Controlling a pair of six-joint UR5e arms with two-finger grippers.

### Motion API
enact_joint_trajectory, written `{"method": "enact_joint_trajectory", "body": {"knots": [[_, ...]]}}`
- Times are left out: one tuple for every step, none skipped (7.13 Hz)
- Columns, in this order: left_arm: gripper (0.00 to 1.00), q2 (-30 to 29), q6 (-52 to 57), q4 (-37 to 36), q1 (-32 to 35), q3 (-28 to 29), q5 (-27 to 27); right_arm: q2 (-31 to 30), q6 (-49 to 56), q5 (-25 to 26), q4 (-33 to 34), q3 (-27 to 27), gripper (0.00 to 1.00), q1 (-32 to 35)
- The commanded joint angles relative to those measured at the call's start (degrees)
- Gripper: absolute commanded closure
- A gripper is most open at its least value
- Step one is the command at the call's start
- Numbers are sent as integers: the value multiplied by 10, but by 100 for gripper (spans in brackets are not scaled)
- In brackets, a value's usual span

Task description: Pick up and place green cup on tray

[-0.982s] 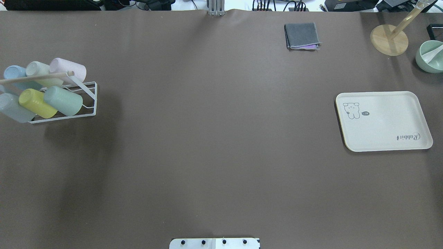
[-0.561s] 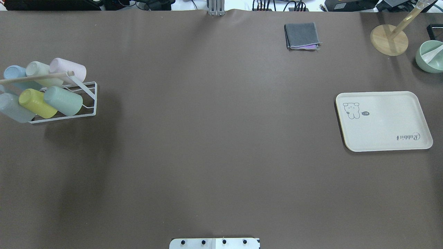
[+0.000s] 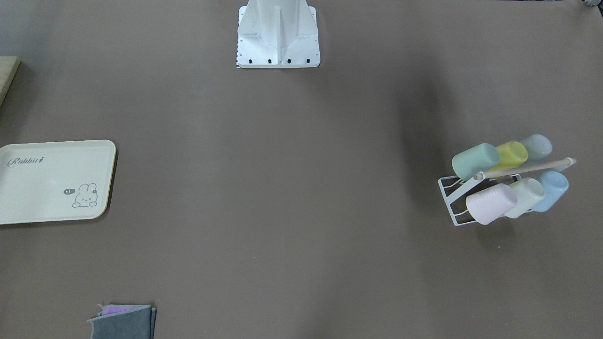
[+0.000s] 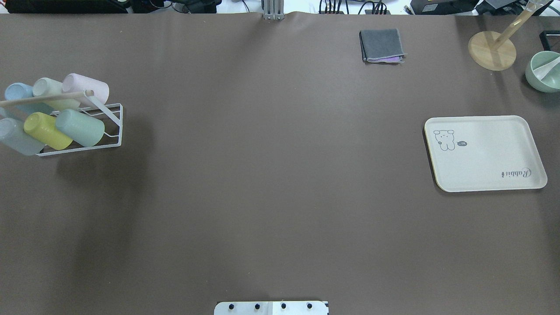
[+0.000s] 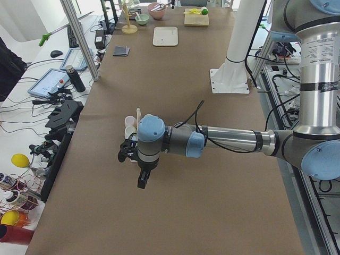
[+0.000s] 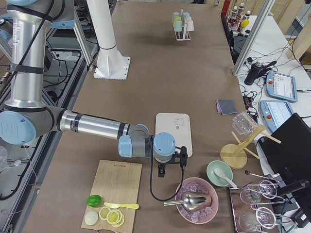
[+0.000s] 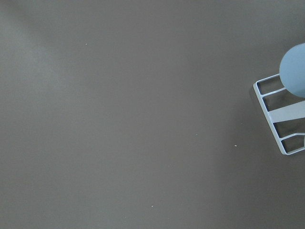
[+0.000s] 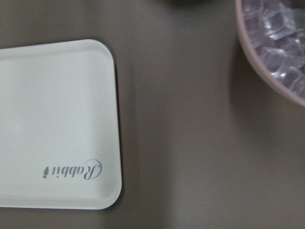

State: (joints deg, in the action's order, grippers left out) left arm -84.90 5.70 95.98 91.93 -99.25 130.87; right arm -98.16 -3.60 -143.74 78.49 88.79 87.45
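The green cup (image 4: 81,127) lies tilted on a white wire rack (image 4: 111,127) at the table's left, next to a yellow-green cup (image 4: 46,130); it also shows in the front view (image 3: 475,160). The cream tray (image 4: 485,153) with "Rabbit" script lies flat at the right, with nothing on it, and fills the left of the right wrist view (image 8: 52,124). My left gripper (image 5: 123,155) hovers near the rack. My right gripper (image 6: 184,156) hovers just beside the tray's edge. Both show only in the side views, so I cannot tell whether they are open or shut.
The rack also holds pink (image 4: 87,86), cream and blue cups under a wooden rod. A folded grey cloth (image 4: 381,45), a wooden stand (image 4: 491,50) and a green bowl (image 4: 543,70) sit at the back right. A pink bowl of ice (image 6: 197,199) and a cutting board (image 6: 114,194) lie beyond the tray.
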Motion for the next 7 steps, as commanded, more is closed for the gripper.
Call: {"method": "enact_joint_trajectory", "body": {"knots": [[2,0,-1,0,1,0,0,33,-6,-21,-33,-59,0,-39],[2,-1,0,-3,1,1,0,45,-22,-20,-113,-114,0,-45],[2,-3,0,-8,4,1,0,54,-79,-17,-193,-154,0,-55],[2,0,0,-8,4,1,0,77,-120,-9,-243,-188,0,-69],[2,-1,0,-8,4,1,0,116,-126,-8,-246,-224,0,-70],[2,-1,0,-8,4,1,0,141,-127,-5,-246,-241,0,-70],[2,-1,0,-8,5,0,0,148,-143,-2,-247,-241,0,-74]]}}
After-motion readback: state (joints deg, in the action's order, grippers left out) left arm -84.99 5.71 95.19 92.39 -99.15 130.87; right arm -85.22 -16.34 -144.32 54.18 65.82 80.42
